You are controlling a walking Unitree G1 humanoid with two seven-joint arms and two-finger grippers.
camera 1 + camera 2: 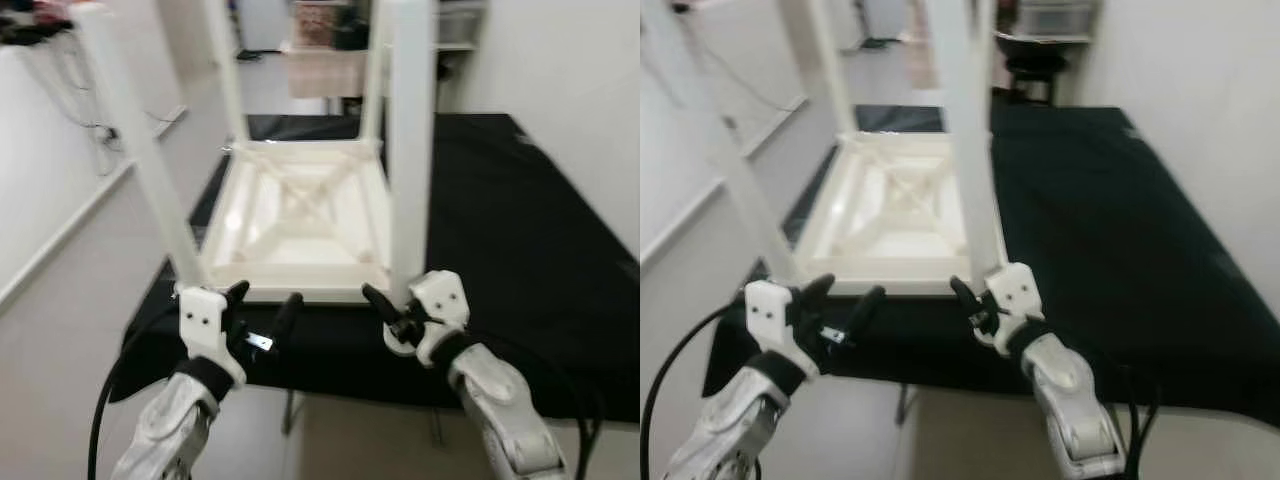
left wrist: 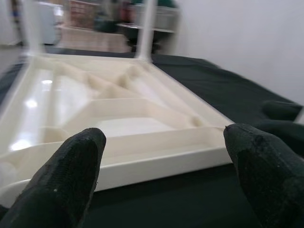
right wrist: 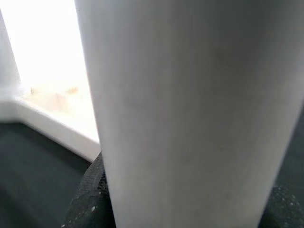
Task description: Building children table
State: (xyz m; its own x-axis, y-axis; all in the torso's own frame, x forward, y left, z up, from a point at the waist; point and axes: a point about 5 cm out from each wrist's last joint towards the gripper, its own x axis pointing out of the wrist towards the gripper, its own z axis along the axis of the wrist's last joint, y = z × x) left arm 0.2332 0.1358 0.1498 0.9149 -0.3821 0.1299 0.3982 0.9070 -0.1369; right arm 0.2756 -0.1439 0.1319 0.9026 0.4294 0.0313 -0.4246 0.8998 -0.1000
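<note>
White children's table upside down on the black worktop, both hands at its near edge.

The children's table (image 1: 300, 225) lies top-down on the black-covered worktop (image 1: 520, 250), its ribbed underside facing up and three white legs standing upward. The fourth leg (image 1: 412, 150), loose, rises by the near right corner, and the right hand (image 1: 398, 318) sits at its base with its black fingers set around the leg; in the right wrist view the leg (image 3: 190, 114) stands between the fingers, a dark finger (image 3: 90, 194) just beside it. The near left leg (image 1: 135, 140) leans outward from the near left corner. The left hand (image 1: 262, 318) hovers just in front of the table's near rim, its fingers (image 2: 71, 175) spread wide and holding nothing. Pale floor (image 1: 60, 340) lies to the robot's left of the worktop, with a white wall (image 1: 570, 90) on the right.
</note>
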